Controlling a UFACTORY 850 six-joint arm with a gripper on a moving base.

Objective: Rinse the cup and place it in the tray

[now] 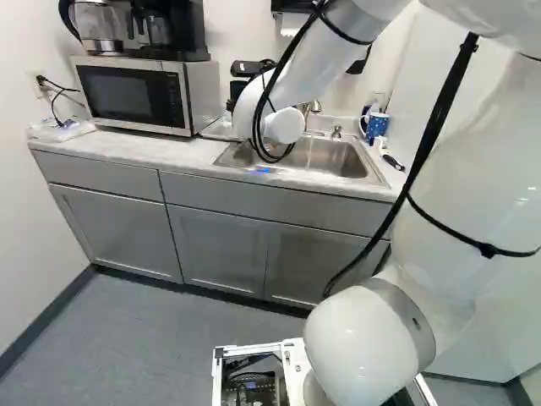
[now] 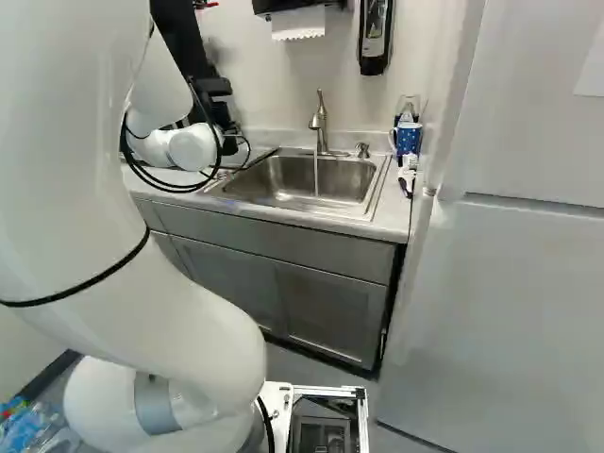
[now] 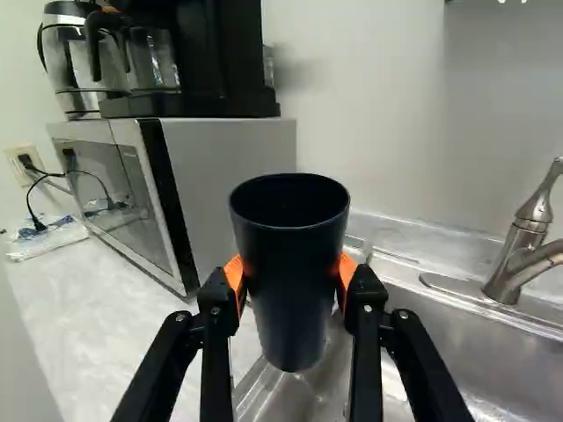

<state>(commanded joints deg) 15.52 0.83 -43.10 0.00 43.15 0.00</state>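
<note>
well, only the wrist view makes the grip plain: the end effector (image 1: pixel 245 69) is closed on the dark cup (image 3: pixel 290 264), its 2 orange pads (image 3: pixel 235 274) pressing from 2 opposite sides. from the base views the arm (image 1: pixel 296 85) covers much of that, leaving just bits of black hardware. the microwave (image 1: pixel 139 95) and the coffee maker (image 1: pixel 173 30) show in the left base view and the wrist view, while in the right base view the arm blocks the microwave. both base views show water (image 2: pixel 316 176) running from the faucet (image 2: pixel 320 123) into the sink (image 2: pixel 302 179); the wrist view cuts off the spout's end. a blue mug (image 2: pixel 408 139) stands on the surface (image 1: pixel 127 148) beside the sink in the base views, and the black wall dispenser (image 2: pixel 375 38) is seen in the right base view.

the cup is smooth, dark and round, wider at its open mouth and narrowing to its base. its mouth is uppermost, but the inside is too dark to make out its bottom. in the wrist view, its lower end overlaps the sink's rim near the microwave; its height above that rim is hard to judge.
</note>
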